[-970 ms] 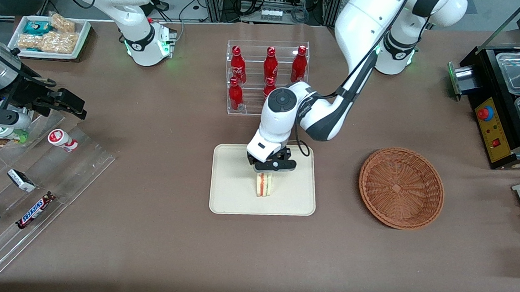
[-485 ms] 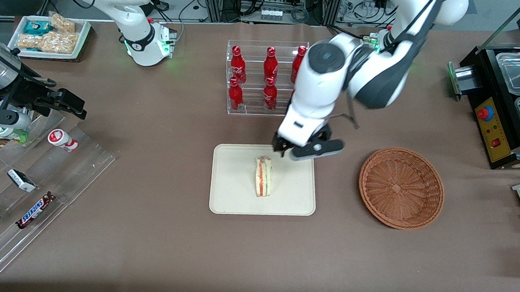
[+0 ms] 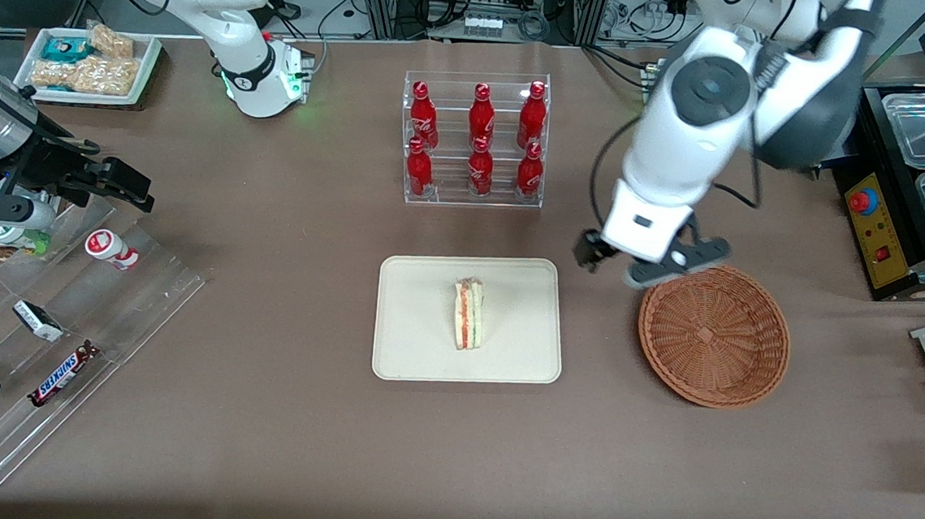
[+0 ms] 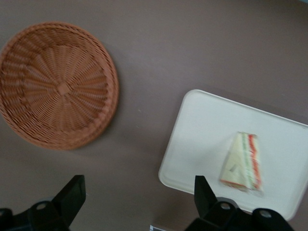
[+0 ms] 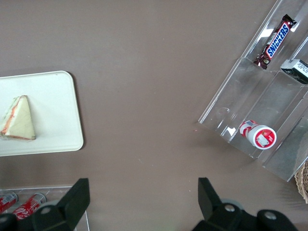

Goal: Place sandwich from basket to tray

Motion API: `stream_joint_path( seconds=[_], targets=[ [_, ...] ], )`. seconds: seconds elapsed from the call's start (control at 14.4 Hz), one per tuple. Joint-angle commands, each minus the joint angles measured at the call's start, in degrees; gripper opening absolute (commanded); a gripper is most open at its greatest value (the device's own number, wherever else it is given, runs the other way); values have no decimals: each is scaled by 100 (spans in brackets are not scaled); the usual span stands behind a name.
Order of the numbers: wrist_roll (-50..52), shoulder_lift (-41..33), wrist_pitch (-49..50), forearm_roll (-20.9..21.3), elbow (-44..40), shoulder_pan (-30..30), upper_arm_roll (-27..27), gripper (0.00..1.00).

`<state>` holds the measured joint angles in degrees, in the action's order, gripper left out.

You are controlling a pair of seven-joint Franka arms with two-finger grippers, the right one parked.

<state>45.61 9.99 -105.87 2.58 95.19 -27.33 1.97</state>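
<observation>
The wedge sandwich (image 3: pixel 468 315) (image 4: pixel 242 161) (image 5: pixel 18 119) lies on its side in the middle of the cream tray (image 3: pixel 416 346) (image 4: pixel 202 125) (image 5: pixel 57 96), with its red and green filling showing. The wicker basket (image 3: pixel 714 334) (image 4: pixel 57 84) sits empty beside the tray, toward the working arm's end. My gripper (image 3: pixel 648 264) (image 4: pixel 139 197) hangs open above the bare table between tray and basket, at the basket's rim, holding nothing.
A clear rack of red cola bottles (image 3: pixel 475 138) stands farther from the front camera than the tray. Stepped acrylic racks with snack bars (image 3: pixel 59 321) lie toward the parked arm's end. A black machine (image 3: pixel 899 184) stands at the working arm's end.
My gripper let go of the sandwich on the tray, rose, and swung away toward the basket. The sandwich has stayed put on the tray.
</observation>
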Motion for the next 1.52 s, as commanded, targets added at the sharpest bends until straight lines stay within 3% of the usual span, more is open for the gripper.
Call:
stream_joint_path(
  seconds=[0.0, 0.28, 0.83, 1.46],
  targets=[
    [-954, -164, 259, -29, 96, 727, -56, 100],
    [-2440, -453, 918, -73, 96, 1659, -56, 100],
    [-4946, -1131, 1587, -91, 35, 2600, -91, 100],
    [-5229, -1148, 1552, -91, 87, 2548, -109, 100]
  ],
)
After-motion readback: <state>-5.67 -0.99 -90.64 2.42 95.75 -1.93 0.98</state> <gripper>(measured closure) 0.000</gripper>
